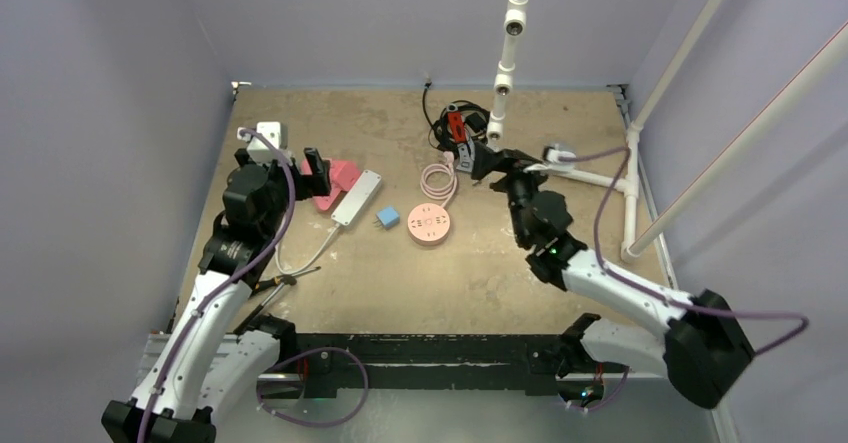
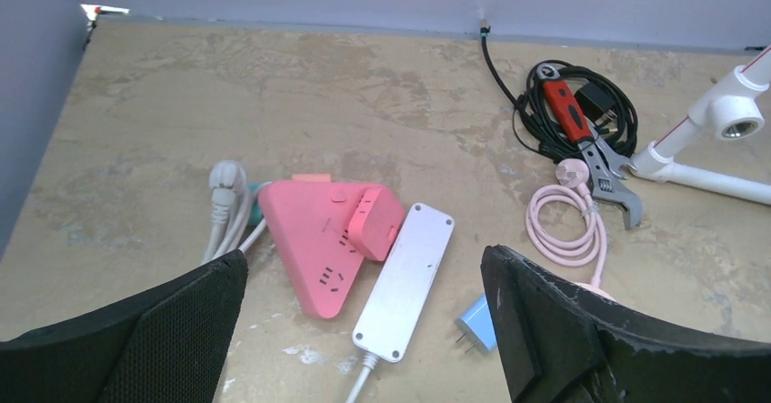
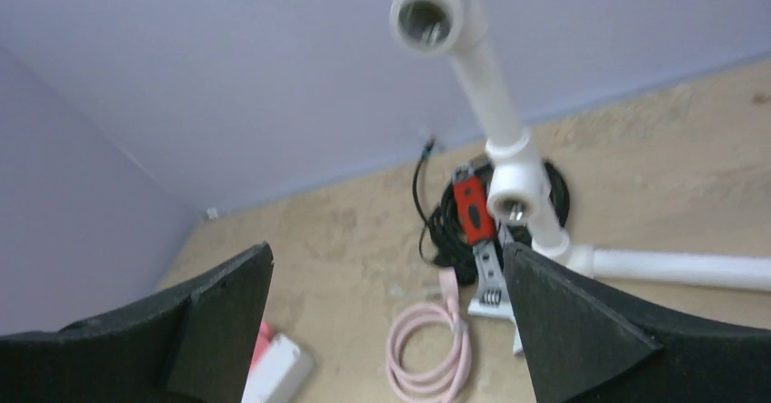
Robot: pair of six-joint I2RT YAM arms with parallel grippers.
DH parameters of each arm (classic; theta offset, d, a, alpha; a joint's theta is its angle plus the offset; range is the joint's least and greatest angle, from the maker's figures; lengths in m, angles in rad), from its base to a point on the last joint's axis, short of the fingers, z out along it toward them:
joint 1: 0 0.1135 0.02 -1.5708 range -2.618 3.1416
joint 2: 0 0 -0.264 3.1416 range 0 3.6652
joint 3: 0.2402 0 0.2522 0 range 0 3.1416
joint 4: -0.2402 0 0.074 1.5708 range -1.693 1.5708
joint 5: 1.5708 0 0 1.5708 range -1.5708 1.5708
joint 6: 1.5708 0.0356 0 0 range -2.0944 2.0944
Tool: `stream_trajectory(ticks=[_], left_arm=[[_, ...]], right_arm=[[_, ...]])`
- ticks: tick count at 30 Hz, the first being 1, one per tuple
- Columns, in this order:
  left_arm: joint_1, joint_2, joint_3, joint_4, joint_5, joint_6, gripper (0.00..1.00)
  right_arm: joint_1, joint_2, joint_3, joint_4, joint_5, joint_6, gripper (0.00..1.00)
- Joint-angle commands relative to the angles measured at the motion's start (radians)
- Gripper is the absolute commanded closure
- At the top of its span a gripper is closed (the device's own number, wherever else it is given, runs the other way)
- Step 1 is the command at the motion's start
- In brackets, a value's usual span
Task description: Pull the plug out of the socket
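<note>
The light-blue plug (image 1: 388, 217) lies loose on the table just left of the round pink socket (image 1: 429, 224), apart from it. In the left wrist view the plug (image 2: 477, 323) shows its two bare prongs beside my right finger. The socket's pink cord (image 1: 438, 180) lies coiled behind the disc and also shows in the right wrist view (image 3: 432, 348). My left gripper (image 1: 312, 171) is open and empty above the pink block, left of the plug; it also shows in its own wrist view (image 2: 364, 257). My right gripper (image 1: 468, 158) is open and empty, raised to the right of the cord (image 3: 388, 248).
A white power strip (image 1: 357, 197) and a pink triangular block (image 1: 335, 183) lie left of the plug. A red-handled wrench (image 1: 457, 128) and a black cable bundle (image 1: 470, 113) lie at the back. White pipes (image 1: 508, 43) rise at the back right. The white box (image 1: 268, 135) far left is my left arm's camera.
</note>
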Motion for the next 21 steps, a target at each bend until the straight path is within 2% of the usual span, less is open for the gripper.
stream_trajectory(ticks=[1, 6, 12, 21], left_arm=[[-0.005, -0.056, -0.025, -0.005, -0.079, 0.017, 0.01], [-0.005, -0.046, -0.015, -0.037, -0.068, 0.018, 0.01], [-0.005, -0.019, 0.000, -0.054, -0.052, 0.012, 0.01], [-0.005, -0.019, 0.011, -0.066, -0.053, 0.017, 0.01]], right_arm=[[0.002, -0.231, -0.105, 0.162, 0.138, -0.046, 0.01], [0.002, -0.270, -0.151, 0.242, 0.048, -0.109, 0.01], [0.003, -0.211, -0.116, 0.218, 0.045, -0.103, 0.01], [0.003, -0.225, -0.122, 0.209, 0.051, -0.091, 0.01]])
